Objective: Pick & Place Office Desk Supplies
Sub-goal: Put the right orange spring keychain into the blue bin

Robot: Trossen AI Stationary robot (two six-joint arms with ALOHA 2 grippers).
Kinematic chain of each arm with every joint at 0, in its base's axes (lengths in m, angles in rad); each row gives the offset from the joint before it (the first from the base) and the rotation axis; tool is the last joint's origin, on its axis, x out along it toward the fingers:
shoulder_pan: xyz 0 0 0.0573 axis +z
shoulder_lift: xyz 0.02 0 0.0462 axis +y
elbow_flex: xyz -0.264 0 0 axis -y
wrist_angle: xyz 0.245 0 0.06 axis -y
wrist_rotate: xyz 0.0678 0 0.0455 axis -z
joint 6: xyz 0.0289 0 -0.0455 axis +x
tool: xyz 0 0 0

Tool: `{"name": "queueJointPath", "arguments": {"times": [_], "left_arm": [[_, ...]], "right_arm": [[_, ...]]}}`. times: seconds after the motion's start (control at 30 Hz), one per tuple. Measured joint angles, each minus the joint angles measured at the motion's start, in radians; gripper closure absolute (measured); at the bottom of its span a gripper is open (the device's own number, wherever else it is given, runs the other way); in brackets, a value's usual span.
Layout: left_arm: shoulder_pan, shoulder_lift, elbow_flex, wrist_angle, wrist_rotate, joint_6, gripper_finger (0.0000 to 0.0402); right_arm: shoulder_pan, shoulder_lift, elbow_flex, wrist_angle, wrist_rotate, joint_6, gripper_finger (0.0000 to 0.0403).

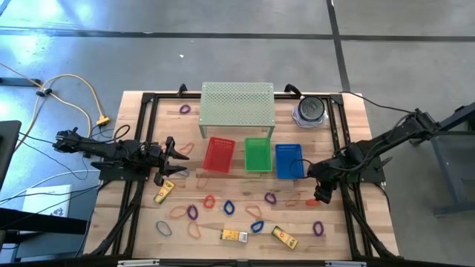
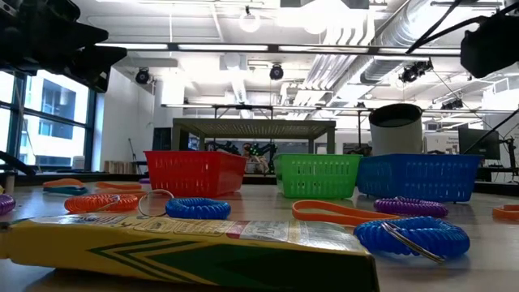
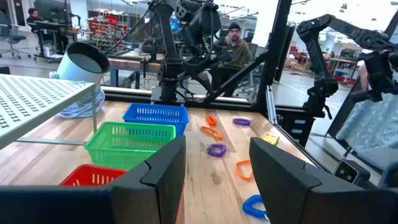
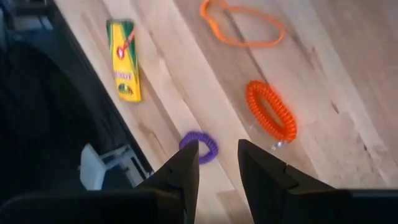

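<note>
Rubber-band loops and coils in red, orange, blue and purple lie scattered over the near half of the wooden table (image 1: 349,148). Among them lie three yellow boxes (image 1: 164,193), (image 1: 234,236), (image 1: 284,237). My right gripper (image 1: 319,191) hangs above the table at the right, slanting down, open by a narrow gap with nothing in it (image 4: 217,158). An orange coil (image 4: 270,112) and a purple coil (image 4: 202,144) lie on the wood just beyond its fingertips. My left gripper (image 1: 182,159) waits level at the table's left, open and empty (image 3: 217,168).
A red basket (image 1: 219,154), a green basket (image 1: 258,154) and a blue basket (image 1: 289,159) stand in a row at mid-table. Behind them stand a perforated green shelf (image 1: 237,107) and a round container (image 1: 310,110). A black frame (image 1: 349,215) runs along the table's sides.
</note>
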State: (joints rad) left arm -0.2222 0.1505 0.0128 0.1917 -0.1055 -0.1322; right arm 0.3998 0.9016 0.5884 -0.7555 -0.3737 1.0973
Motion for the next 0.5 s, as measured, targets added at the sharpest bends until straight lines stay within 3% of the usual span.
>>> {"name": "queueJointPath", "arguments": {"times": [0.2, 0.5], "left_arm": [[0.000, 0.000, 0.000, 0.000, 0.000, 0.000, 0.0228], [0.000, 0.000, 0.000, 0.000, -0.002, 0.000, 0.0228]], "right_arm": [[0.005, 0.002, 0.000, 0.008, 0.017, 0.010, 0.0293], [0.015, 0.003, 0.000, 0.026, 0.054, 0.006, 0.0169]]}}
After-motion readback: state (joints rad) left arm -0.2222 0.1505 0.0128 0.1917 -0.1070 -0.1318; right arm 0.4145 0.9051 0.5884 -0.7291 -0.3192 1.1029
